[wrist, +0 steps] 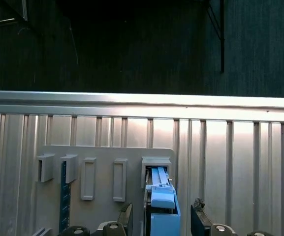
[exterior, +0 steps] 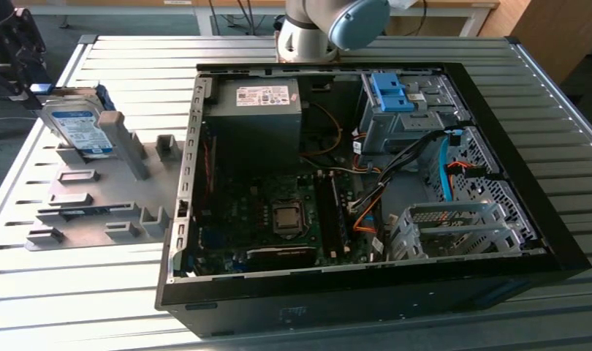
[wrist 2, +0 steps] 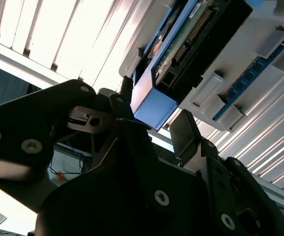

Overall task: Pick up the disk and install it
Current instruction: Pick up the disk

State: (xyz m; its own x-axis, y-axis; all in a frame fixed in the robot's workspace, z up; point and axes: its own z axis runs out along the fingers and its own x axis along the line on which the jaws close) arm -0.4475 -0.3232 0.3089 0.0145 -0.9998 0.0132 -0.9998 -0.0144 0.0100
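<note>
In the exterior view, the slatted metal bench carries an open computer case lying on its side. Inside it I can see a dark grey box and a blue bracket. The arm's base stands at the far edge of the bench. Toward the exterior view's left lies a grey holder plate with raised slots. The disk stands on edge in one of them, leaning a little, with its white-and-blue label facing the camera. My claw hangs as a dark shape just above it at the frame's edge.

In the second wrist view, I am looking along the claw at the disk edge-on, with its green circuit board showing. The blue end of its frame sits between the two dark fingers.

In the first wrist view, the disk stands in its slot on the holder plate, and the bench runs out behind it. The claw straddles the blue frame with its fingers apart. I can see a gap on each side, so nothing is clamped. The disk rests in the holder, not lifted.
</note>
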